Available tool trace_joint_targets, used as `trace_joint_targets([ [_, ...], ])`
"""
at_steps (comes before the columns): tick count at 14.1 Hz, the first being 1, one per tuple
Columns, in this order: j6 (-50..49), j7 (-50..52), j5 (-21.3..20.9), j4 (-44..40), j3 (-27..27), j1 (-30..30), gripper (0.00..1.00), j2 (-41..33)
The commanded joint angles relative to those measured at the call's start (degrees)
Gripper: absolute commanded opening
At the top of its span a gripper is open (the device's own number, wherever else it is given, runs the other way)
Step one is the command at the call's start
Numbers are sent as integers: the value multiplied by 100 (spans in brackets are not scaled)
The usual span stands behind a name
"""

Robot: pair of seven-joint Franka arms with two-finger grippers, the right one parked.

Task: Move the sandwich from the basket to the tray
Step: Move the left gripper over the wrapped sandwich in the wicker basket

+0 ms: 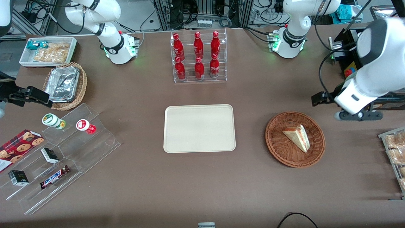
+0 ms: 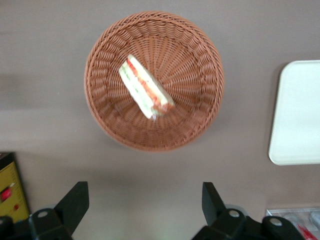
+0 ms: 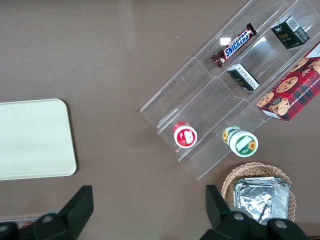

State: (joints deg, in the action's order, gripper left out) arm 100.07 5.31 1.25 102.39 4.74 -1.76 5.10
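Sandwich lies in basket; tray bare.
Hand hovers above the table beside the basket, fingers spread wide, holding nothing.

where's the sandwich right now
The sandwich lies in the round wicker basket, beside the tray, toward the working arm's end of the table; the open gripper hovers above, clear of it.

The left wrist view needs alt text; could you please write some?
A sandwich lies in a round wicker basket on a brown table. The open gripper hovers above, empty, and a cream tray sits beside the basket.
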Motion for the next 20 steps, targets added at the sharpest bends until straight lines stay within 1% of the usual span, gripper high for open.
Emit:
trace_joint_targets([
  [1, 1273, -21, 25, 1069, 27, 44, 100, -132],
  [4, 2785, 338, 33, 1966, 9, 61, 100, -36],
  [6, 3595, 994, 51, 2380, -17, 166, 100, 34],
  [11, 3792, 4069, 86, 2215, -8, 141, 100, 482],
  [13, 3792, 4819, 69, 2005, 0, 114, 100, 666],
  [17, 3792, 4936, 68, 1872, 9, 114, 100, 860],
  [20, 3792, 5102, 112, 1609, 18, 53, 100, 1229],
])
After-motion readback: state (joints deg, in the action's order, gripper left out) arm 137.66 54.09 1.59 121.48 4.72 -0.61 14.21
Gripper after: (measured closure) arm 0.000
